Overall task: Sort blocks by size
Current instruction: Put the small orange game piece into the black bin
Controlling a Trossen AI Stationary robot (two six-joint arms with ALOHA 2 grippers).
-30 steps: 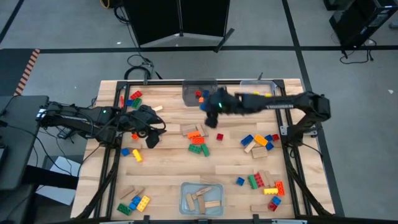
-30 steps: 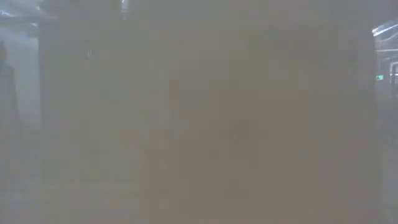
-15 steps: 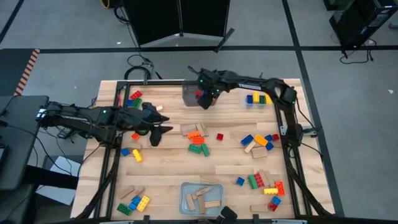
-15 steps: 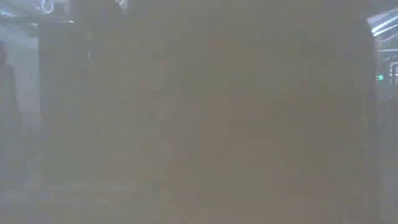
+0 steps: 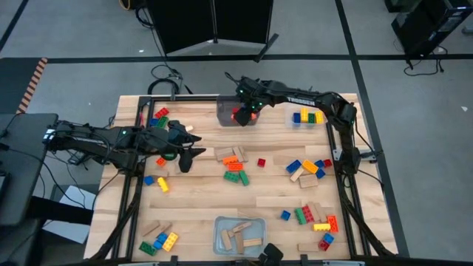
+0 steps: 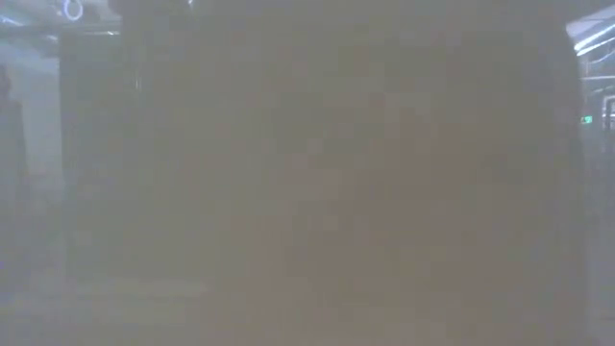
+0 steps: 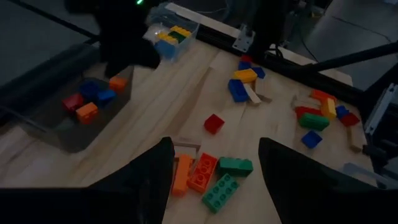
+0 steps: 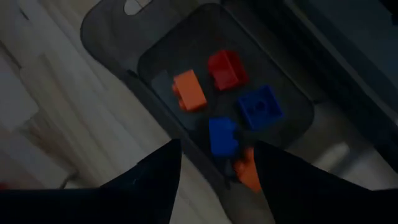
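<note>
**Right arm delivering to the far bin of small bricks**

Now the right gripper (image 8: 214, 165) is hovering directly over the smoky clear plastic bin (image 5: 225, 111) at the table's far edge, its fingers spread apart with nothing between them. Inside that bin are lying small studded plastic bricks: a red one (image 8: 227, 68), an orange one (image 8: 189, 90), two blue ones (image 8: 260, 107) and another orange piece partly hidden by a finger. To my eye the drop-off step is finishing here, so the next move is calling for a lift clear of the bin wall and a reach back to the loose pieces.

The left gripper (image 7: 214, 171) is waiting on the left side of the wooden table (image 5: 199, 192), fingers open and empty, looking toward a cluster of orange and green studded bricks (image 7: 208, 177) and a lone small red cube brick (image 7: 214, 122) just beyond. That cube looks like the likeliest next pick. Many more bricks are lying scattered, so sorting is looking well short of finished.
</note>
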